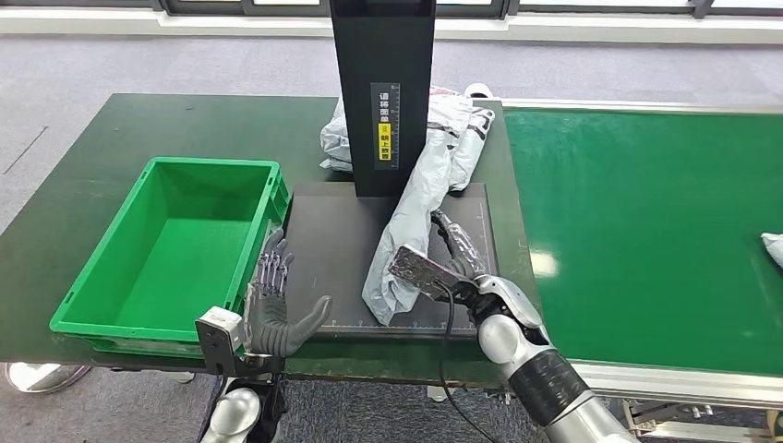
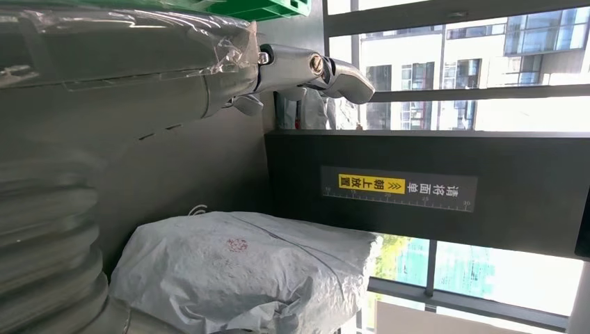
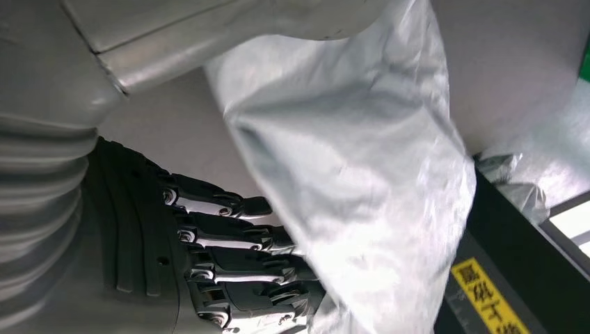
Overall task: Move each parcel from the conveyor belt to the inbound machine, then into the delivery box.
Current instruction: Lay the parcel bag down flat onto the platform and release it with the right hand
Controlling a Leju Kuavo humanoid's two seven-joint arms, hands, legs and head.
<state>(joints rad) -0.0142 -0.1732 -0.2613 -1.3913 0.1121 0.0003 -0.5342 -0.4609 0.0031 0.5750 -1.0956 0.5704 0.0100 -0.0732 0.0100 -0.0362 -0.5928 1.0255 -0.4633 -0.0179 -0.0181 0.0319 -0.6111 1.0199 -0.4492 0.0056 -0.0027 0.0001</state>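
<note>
The grey poly-bag parcel (image 1: 415,217) lies on the inbound machine's black platform (image 1: 323,249), long axis running from me up toward the black post (image 1: 383,92). My right hand (image 1: 443,263) is open at its near end. The green delivery box (image 1: 166,249) sits off left, right by my open, empty left hand (image 1: 272,305).
</note>
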